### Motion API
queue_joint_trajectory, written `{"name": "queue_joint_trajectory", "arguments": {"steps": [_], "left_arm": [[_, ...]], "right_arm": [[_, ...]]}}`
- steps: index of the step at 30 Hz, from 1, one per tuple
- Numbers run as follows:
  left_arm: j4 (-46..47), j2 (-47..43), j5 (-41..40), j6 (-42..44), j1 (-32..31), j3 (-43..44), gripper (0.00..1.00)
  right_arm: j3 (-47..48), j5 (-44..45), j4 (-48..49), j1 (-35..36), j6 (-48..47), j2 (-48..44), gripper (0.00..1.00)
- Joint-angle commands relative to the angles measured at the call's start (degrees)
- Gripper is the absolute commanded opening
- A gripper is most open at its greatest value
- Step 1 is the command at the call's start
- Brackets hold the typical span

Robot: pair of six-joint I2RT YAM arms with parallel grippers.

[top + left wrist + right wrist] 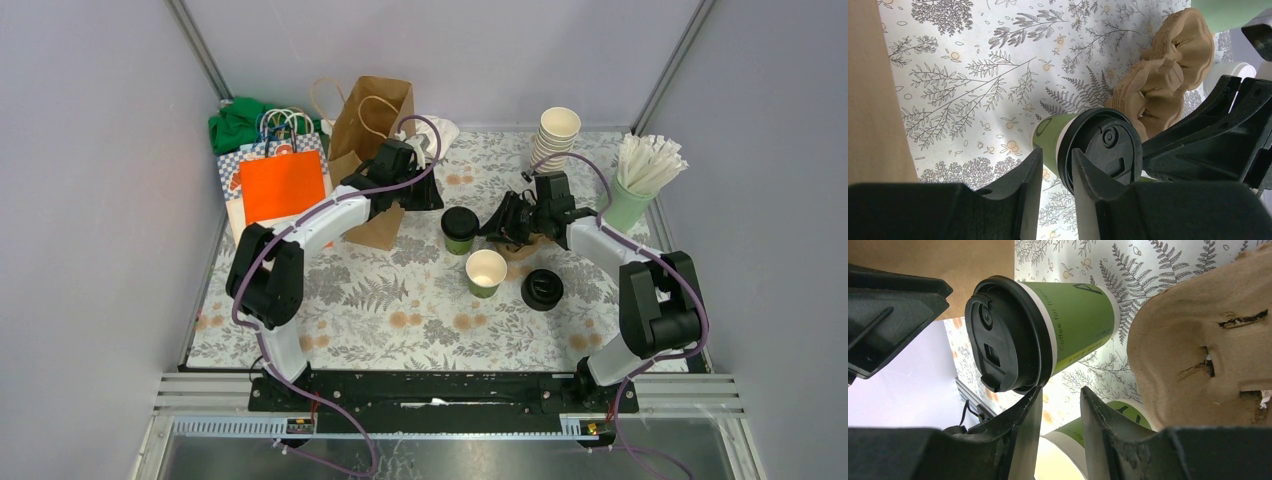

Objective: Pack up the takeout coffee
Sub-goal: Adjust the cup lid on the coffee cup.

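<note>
A takeout coffee [460, 228], dark green with a black lid, stands mid-table between my two grippers. A second green cup [486, 272] stands open in front of it, and a loose black lid [542, 289] lies to its right. My left gripper [432, 200] sits just behind and left of the lidded cup [1098, 145], open by a narrow gap [1056, 152], and only tablecloth and the cup's edge show between the jaws. My right gripper [492, 228] is on the cup's right, open [1061, 390], its left fingertip next to the lid [1003, 340]. The open cup [1108, 432] shows beyond the jaws.
A brown pulp cup carrier [522, 248] lies under the right gripper. A brown paper bag [372, 140] stands behind the left arm, with an orange bag [282, 185] and other bags to its left. A stack of cream cups [555, 135] and a pale green cup of white sticks [640, 180] stand at the back right.
</note>
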Motion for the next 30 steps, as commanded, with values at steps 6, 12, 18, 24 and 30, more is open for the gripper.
{"name": "queue_joint_trajectory", "arguments": {"steps": [6, 12, 18, 24, 30], "left_arm": [[1.8, -0.1, 3.9, -0.5, 0.2, 1.1, 0.32], [1.6, 0.3, 4.4, -0.4, 0.2, 1.3, 0.32], [1.6, 1.1, 5.2, -0.4, 0.3, 1.3, 0.32], [1.7, 1.8, 5.5, -0.4, 0.5, 1.1, 0.30], [2.1, 2.8, 6.3, -0.5, 0.8, 1.4, 0.29]], "right_arm": [[1.1, -2.3, 2.0, 1.2, 0.0, -1.7, 0.41], [2.1, -2.4, 2.2, 1.7, 0.2, -0.8, 0.41], [2.9, -2.2, 2.4, 1.8, 0.5, 0.5, 0.41], [3.1, -2.4, 3.4, 1.8, 1.5, 1.7, 0.41], [2.9, -2.4, 3.6, 1.8, 1.8, 2.6, 0.40]]}}
